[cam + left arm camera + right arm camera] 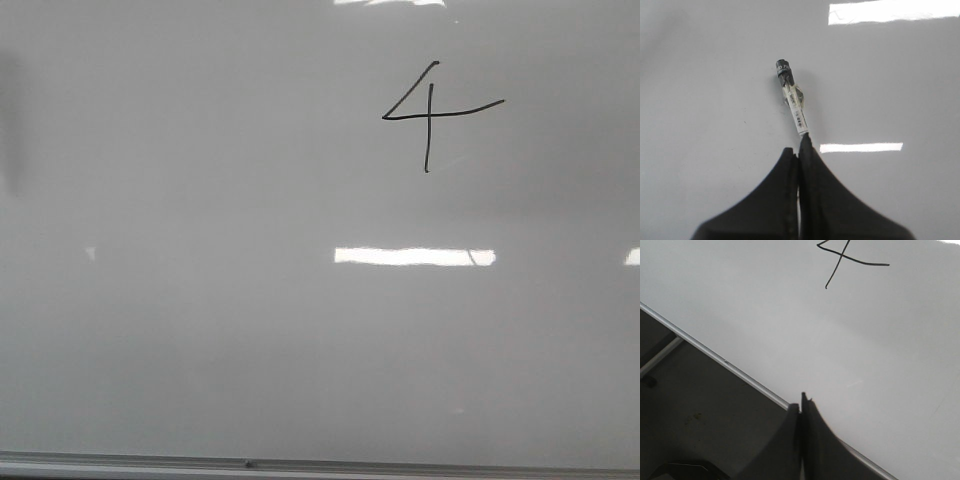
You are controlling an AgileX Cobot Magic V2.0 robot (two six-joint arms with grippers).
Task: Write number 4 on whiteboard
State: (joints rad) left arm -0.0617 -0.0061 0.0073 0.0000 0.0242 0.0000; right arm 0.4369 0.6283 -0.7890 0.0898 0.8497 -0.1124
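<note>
In the front view, the number 4 [430, 112] stands complete in the upper right of the whiteboard [200, 300], no arm in sight. The left wrist view shows the left gripper [799, 150] closed on nothing, a marker [792, 96] stuck on the board beyond its tips, its long axis pointing straight out from the jaws over blank board. In the right wrist view, the right gripper [801, 402] is closed on nothing at the board's lower rail [715, 356], the digit well ahead of it.
</note>
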